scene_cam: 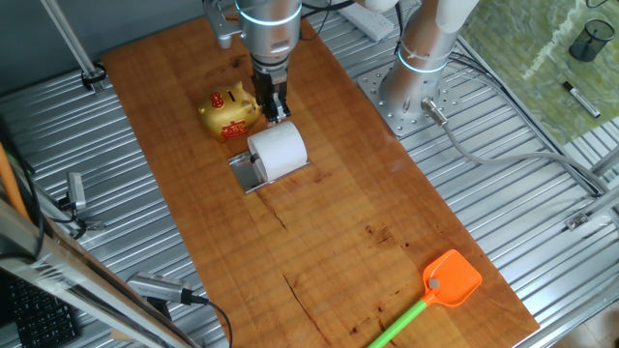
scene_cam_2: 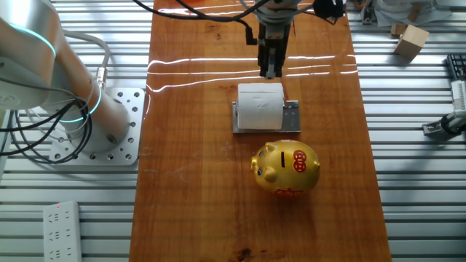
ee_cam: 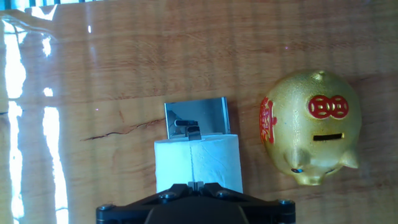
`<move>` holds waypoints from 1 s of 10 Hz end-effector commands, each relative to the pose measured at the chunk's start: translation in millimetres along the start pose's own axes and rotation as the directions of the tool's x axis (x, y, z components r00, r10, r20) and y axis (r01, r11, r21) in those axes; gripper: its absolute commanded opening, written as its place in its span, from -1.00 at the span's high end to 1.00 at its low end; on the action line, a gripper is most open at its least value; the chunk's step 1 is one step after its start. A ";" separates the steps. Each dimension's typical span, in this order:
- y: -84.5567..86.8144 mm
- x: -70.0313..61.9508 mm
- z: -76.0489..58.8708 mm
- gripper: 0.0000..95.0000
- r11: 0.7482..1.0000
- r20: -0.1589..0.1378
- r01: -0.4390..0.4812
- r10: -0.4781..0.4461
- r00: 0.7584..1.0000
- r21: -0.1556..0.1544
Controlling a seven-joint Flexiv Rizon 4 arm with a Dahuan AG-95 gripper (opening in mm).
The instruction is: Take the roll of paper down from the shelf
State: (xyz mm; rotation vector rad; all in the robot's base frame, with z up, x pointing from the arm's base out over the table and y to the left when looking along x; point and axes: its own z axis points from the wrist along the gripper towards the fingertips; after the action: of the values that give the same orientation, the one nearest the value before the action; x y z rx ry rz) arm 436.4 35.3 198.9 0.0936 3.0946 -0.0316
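Observation:
The white roll of paper (scene_cam: 279,152) lies on its side on the small silver shelf (scene_cam: 247,172) in the middle of the wooden table. It also shows in the other fixed view (scene_cam_2: 260,106) on the shelf (scene_cam_2: 293,116). In the hand view the roll (ee_cam: 198,163) covers the near part of the shelf (ee_cam: 196,116). My gripper (scene_cam: 274,106) hangs just above and behind the roll, with its fingers together and nothing between them. It shows from the other side too (scene_cam_2: 271,69), and in the hand view the gripper (ee_cam: 196,185) sits over the roll's near edge.
A gold and red piggy bank (scene_cam: 230,111) stands right beside the shelf, also seen in the other fixed view (scene_cam_2: 286,167) and the hand view (ee_cam: 311,127). An orange toy shovel (scene_cam: 450,280) lies at the table's near end. The robot base (scene_cam: 418,87) is to the side.

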 end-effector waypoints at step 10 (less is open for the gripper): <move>-0.1 0.4 0.2 1.00 0.992 -0.016 0.127 -0.127 0.992 0.002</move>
State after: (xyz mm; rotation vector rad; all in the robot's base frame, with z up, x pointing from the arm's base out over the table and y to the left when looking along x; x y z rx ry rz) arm 435.7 35.6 198.4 -0.1036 3.1092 -0.0394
